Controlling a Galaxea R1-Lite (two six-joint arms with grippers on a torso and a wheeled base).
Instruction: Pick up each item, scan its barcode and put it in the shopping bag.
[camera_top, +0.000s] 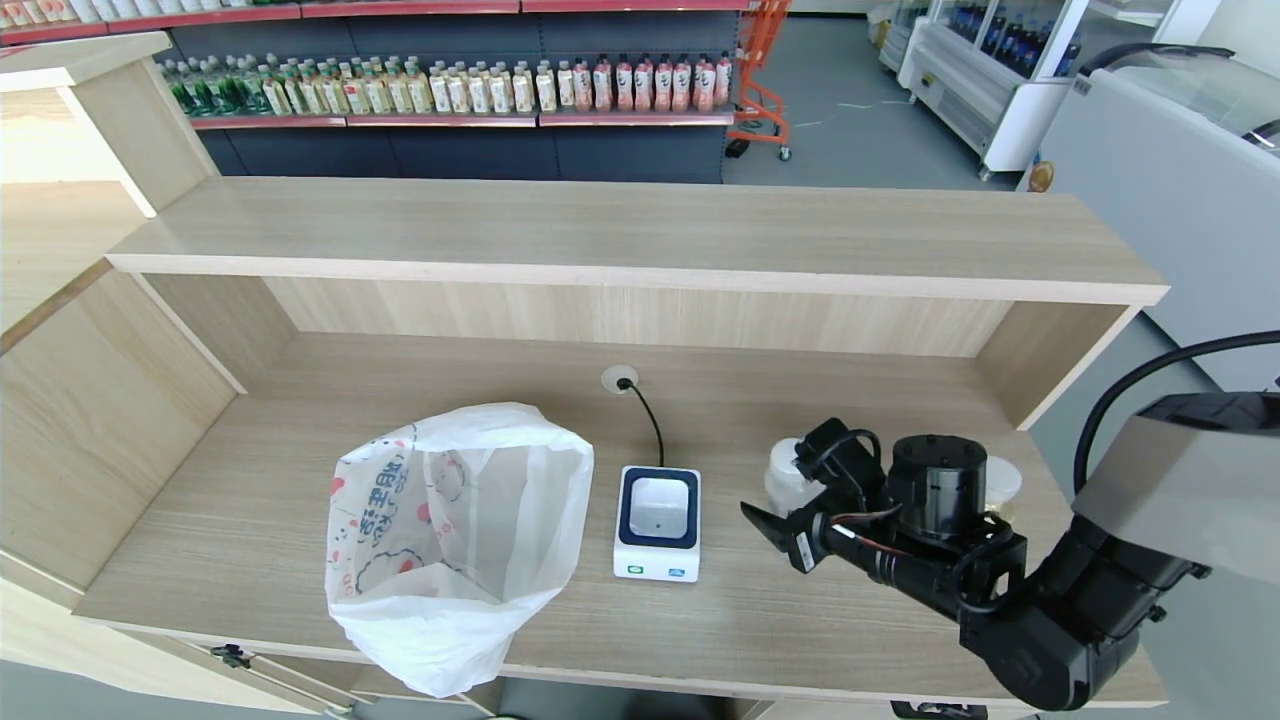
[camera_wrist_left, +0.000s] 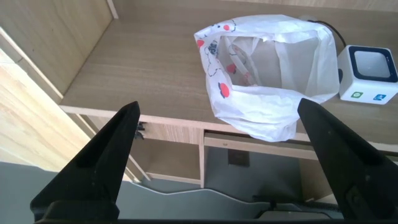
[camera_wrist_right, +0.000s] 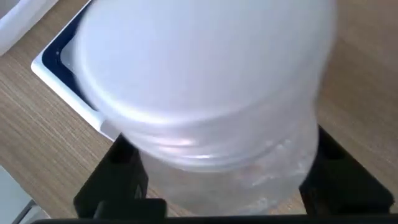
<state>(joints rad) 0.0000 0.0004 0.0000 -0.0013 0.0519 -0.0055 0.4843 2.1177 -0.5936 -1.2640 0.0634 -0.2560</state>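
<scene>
A white plastic shopping bag (camera_top: 450, 540) stands open at the counter's front left. To its right sits a white barcode scanner (camera_top: 657, 520) with a dark window. My right gripper (camera_top: 800, 490) is just right of the scanner and closing on a translucent jar with a white lid (camera_top: 783, 470). In the right wrist view the jar (camera_wrist_right: 205, 81) sits between the black fingers (camera_wrist_right: 115, 180), with the scanner's corner (camera_wrist_right: 56, 62) behind it. My left gripper (camera_wrist_left: 219, 106) is open in front of the counter's edge, facing the bag (camera_wrist_left: 267, 74) and scanner (camera_wrist_left: 368, 71).
A second white-lidded container (camera_top: 1003, 482) stands behind my right arm. The scanner's black cable (camera_top: 648, 420) runs back to a hole in the counter. A raised wooden ledge (camera_top: 640, 235) and side walls enclose the counter (camera_top: 250, 520). Shelves and freezers lie beyond.
</scene>
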